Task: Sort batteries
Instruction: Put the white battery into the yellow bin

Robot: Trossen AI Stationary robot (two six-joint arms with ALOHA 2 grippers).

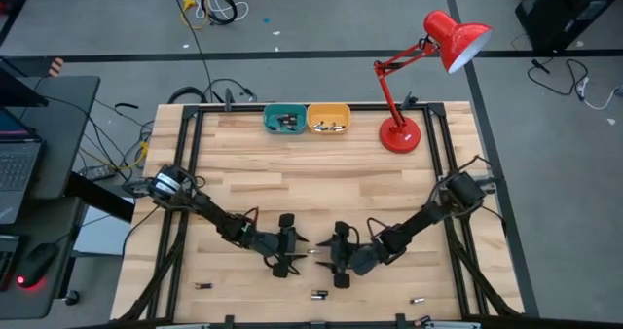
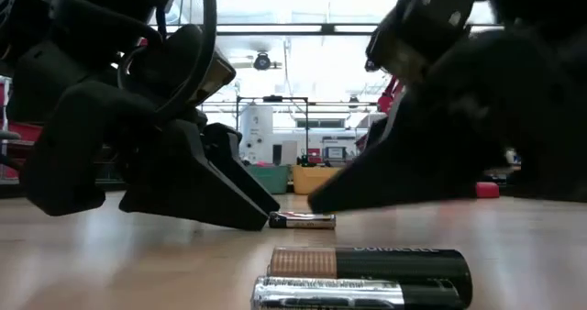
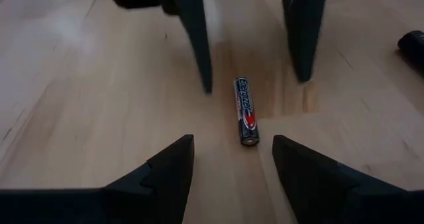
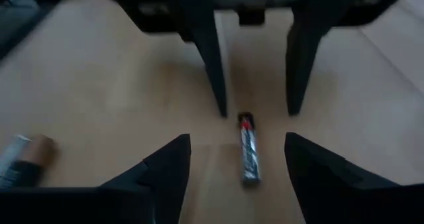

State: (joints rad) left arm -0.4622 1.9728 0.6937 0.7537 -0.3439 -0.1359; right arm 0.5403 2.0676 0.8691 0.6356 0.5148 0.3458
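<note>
done: some batteries in teal bin [image 1: 284, 121], yellow bin [image 1: 328, 120] | left: batteries lower frame, one [image 1: 313, 252] between grippers | jaws: both spread, empty

The left gripper [image 1: 298, 247] and right gripper [image 1: 328, 252] face each other near the table's [image 1: 321, 173] front, a small battery [image 1: 312, 252] between them.

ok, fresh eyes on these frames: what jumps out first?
The two grippers, left gripper and right gripper, face each other tip to tip at the table's near-centre, both open, with one slim battery lying on the wood between them. Next, the red desk lamp at the far right corner, beside the teal bin and yellow bin.
</note>
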